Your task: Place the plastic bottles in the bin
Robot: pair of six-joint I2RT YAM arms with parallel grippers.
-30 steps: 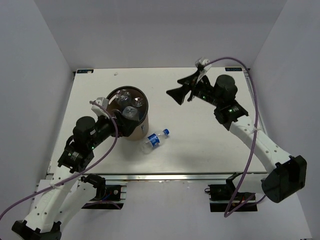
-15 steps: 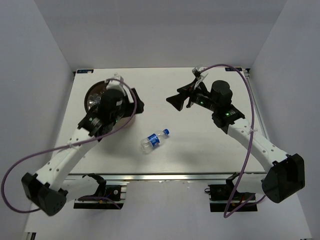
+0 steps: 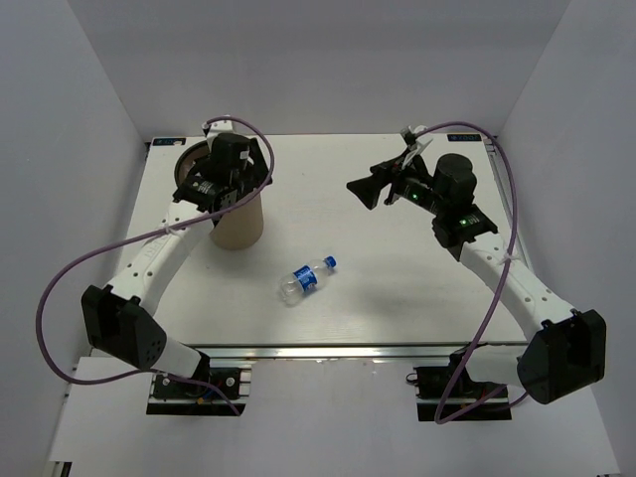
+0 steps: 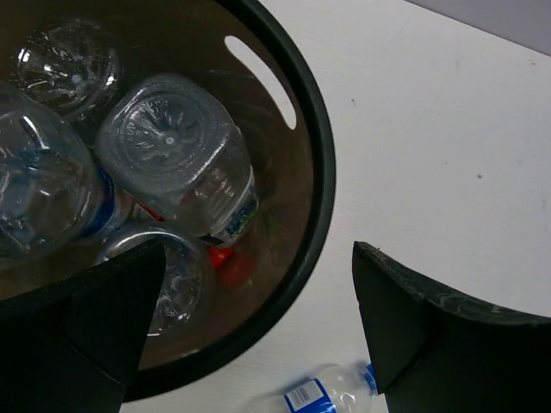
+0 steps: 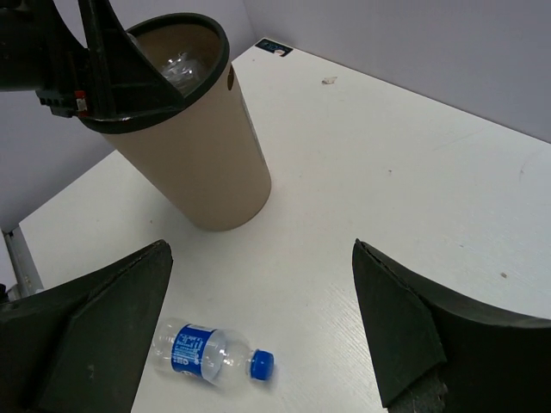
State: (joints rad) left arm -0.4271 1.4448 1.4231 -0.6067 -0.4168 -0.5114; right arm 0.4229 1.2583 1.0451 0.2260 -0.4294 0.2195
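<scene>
The bin [image 3: 238,224] is a tall brown cylinder with a dark rim [image 4: 317,163], standing at the left back of the table. Several clear plastic bottles [image 4: 176,159] lie inside it. My left gripper [image 3: 235,179] hangs open over the bin's near rim, one finger above the inside and the other above the table [image 4: 258,258]. One plastic bottle [image 3: 305,279] with a blue label and cap lies on its side mid-table, also in the right wrist view [image 5: 211,354]. My right gripper [image 3: 366,189] is open and empty, high above the table, facing the bin [image 5: 202,155].
The white table [image 3: 397,298] is walled at the back and on both sides. Purple cables loop from both arms. The left arm stretches from its base up to the bin. A red scrap [image 4: 225,256] shows among the bottles in the bin.
My left arm has swung up and forward to hang above the bin. The bin now stands a little further left and back. The right gripper drifted slightly right. The loose bottle has not moved.
</scene>
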